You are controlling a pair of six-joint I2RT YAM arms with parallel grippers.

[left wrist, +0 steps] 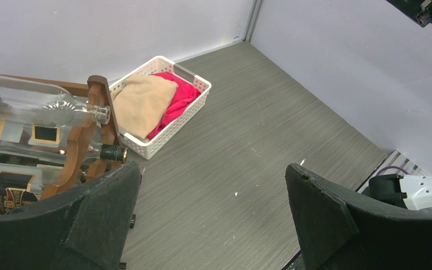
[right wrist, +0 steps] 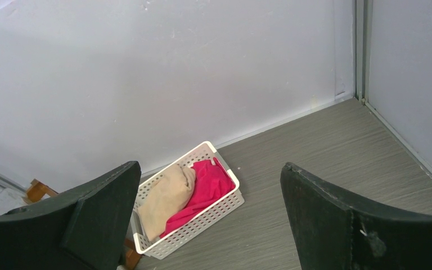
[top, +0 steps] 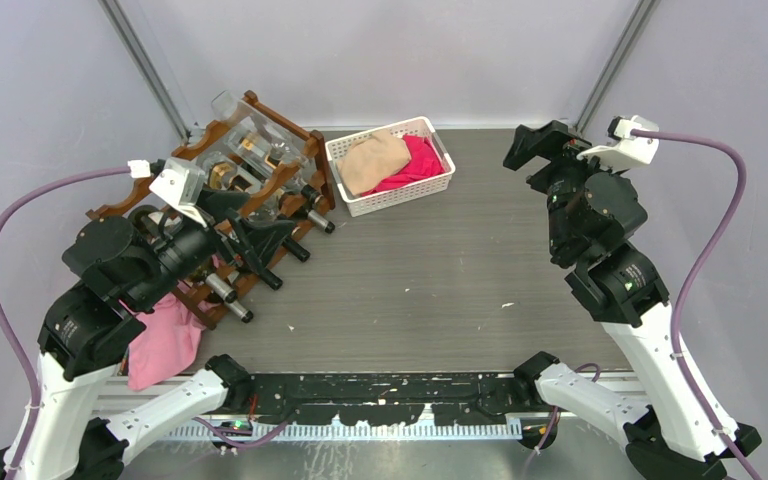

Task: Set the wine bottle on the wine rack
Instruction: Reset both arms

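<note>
White plastic basket sitting near far edge of grey wood-grain table, left of centre, lying at slant to pale lilac back wall. Tan cloth filling basket's left half, bunching above rim. Magenta cloth lying crumpled in right half, touching tan cloth. Second, paler pink cloth lying at table's near-left corner, partly hidden, well apart from basket. Few small white specks dotting bare tabletop right of centre.
</note>
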